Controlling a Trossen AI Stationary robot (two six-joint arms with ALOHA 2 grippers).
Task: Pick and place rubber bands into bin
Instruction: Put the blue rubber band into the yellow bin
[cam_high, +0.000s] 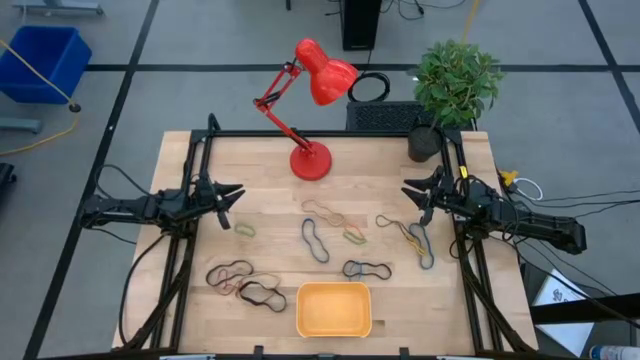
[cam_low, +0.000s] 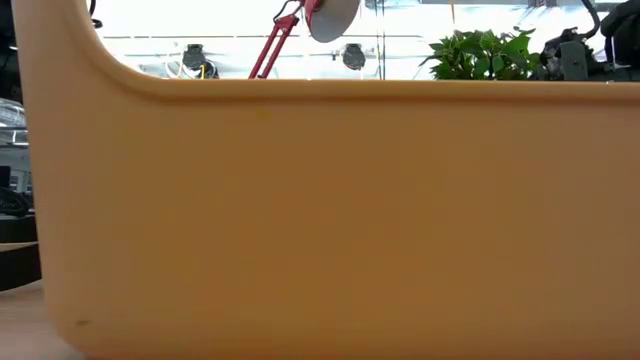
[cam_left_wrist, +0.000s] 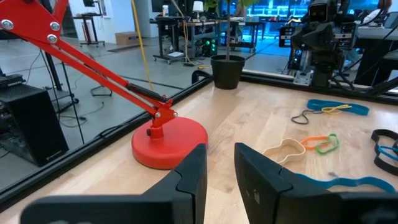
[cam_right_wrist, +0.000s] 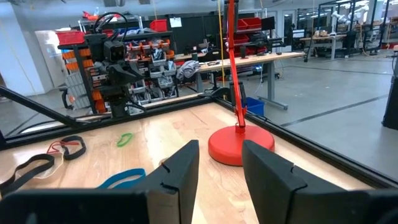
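Note:
Several rubber bands lie flat on the wooden table: a green one (cam_high: 245, 229), a tan one (cam_high: 322, 211), a dark one (cam_high: 315, 241), another dark one (cam_high: 367, 268), a yellow and dark cluster (cam_high: 412, 237) and black and reddish ones (cam_high: 245, 283). The yellow-orange tray (cam_high: 334, 309) stands at the near edge; its wall (cam_low: 330, 220) fills the low view. My left gripper (cam_high: 230, 197) is open and empty at the left, above the table. My right gripper (cam_high: 412, 193) is open and empty at the right. Some bands show in the left wrist view (cam_left_wrist: 292, 149) and the right wrist view (cam_right_wrist: 124, 139).
A red desk lamp stands with its base (cam_high: 310, 160) at the table's far middle, between the two grippers. A potted plant (cam_high: 452, 85) stands at the far right corner. A black frame (cam_high: 330, 134) runs along the table's edges.

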